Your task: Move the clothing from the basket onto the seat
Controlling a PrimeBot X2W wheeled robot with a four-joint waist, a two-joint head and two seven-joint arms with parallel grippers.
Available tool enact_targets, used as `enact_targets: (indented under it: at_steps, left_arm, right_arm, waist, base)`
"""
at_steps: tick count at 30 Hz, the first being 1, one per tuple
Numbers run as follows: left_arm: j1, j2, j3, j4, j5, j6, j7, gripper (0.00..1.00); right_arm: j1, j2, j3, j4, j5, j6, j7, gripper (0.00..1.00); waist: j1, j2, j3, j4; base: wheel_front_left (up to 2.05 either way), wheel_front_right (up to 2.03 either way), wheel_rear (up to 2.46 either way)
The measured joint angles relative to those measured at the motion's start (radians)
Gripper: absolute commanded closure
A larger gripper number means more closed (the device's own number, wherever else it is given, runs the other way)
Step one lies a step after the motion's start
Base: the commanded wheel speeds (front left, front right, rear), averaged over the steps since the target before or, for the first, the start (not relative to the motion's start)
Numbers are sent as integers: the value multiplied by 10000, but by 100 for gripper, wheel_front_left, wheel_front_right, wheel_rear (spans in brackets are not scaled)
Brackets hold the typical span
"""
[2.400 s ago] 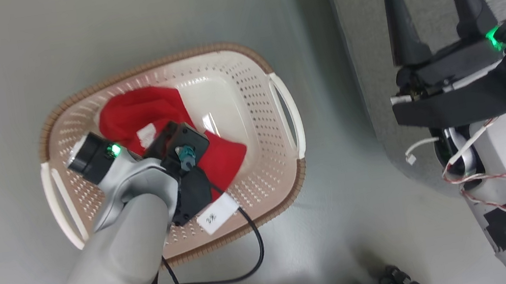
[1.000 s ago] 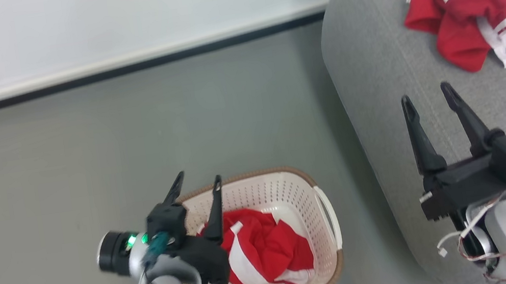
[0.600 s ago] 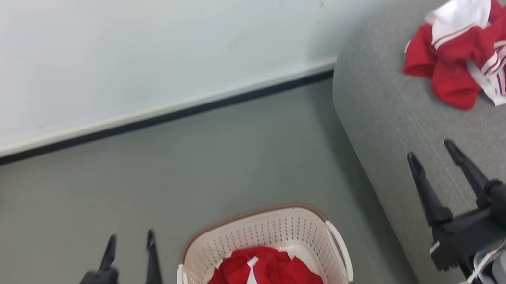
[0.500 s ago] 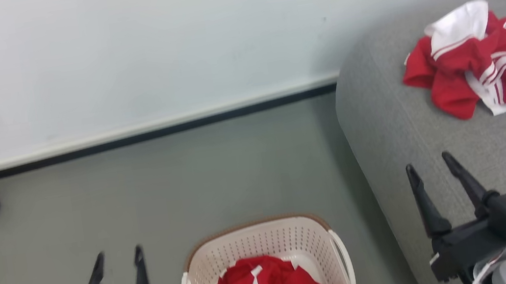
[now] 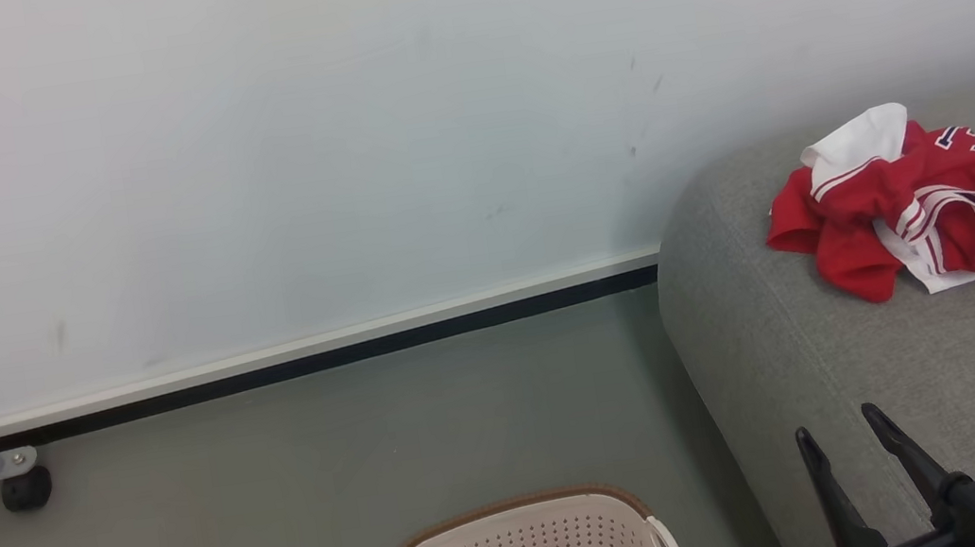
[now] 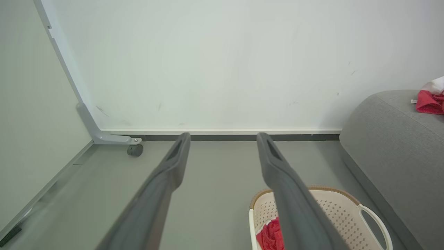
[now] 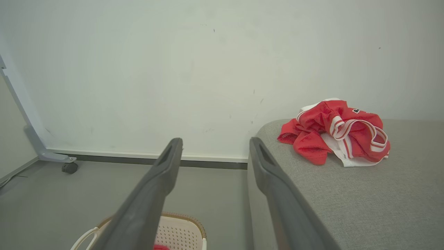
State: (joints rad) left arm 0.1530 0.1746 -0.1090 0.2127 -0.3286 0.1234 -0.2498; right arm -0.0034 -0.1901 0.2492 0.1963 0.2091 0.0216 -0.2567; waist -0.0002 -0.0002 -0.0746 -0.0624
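- Ahead of the right jaws and a little to their right, a crumpled red-and-white jersey [image 5: 893,202] lies on the grey seat [image 5: 845,376]. These jaws are spread wide with nothing between them.
- Below the left jaws and to their right, a second red garment [image 6: 269,236] sits bunched in the laundry basket [image 6: 340,215], which stands on the floor [image 5: 378,441] beside the seat. The left jaws are also parted and empty, their long dark fingers [image 6: 166,187] above and clear of the basket.
- We judge the task half done: one piece is on the seat and one is left to fetch, so the step in hand is going for the piece in the basket.
- That next move, as we read it, calls for the left jaws to swing right and drop inside the rim. They should pinch a raised fold rather than the basket floor, then lift high enough that trailing cloth clears the handles before crossing to the seat.
- The garments look thin, limp and slippery, with white stripe trim, so we expect them to drape and sag in a grasp.
- The basket is stiff cream plastic, oval, with perforated walls and a brown woven-look rim.
- The seat is rounded, coarse-woven upholstery, and the floor is smooth and matte.
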Motion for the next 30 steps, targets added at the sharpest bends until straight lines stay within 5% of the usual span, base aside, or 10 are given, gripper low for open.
enact_targets:
  at_steps: [22, 30]
  left_arm:
    - [811, -288, 489, -1722, 798, 2, 0, 0]
    - [307, -341, -165, -1655, 1141, -4, 2, 0]
  right_arm:
    - [353, -150, -251, -715, 2, -132, 0, 0]
    - [203, -163, -303, -1129, 2, -138, 0, 0]
  waist:
    - [2, 2, 231, -173]
    - [2, 2, 784, -178]
  base:
    - [0, 0, 0]
    - [0, 0, 0]
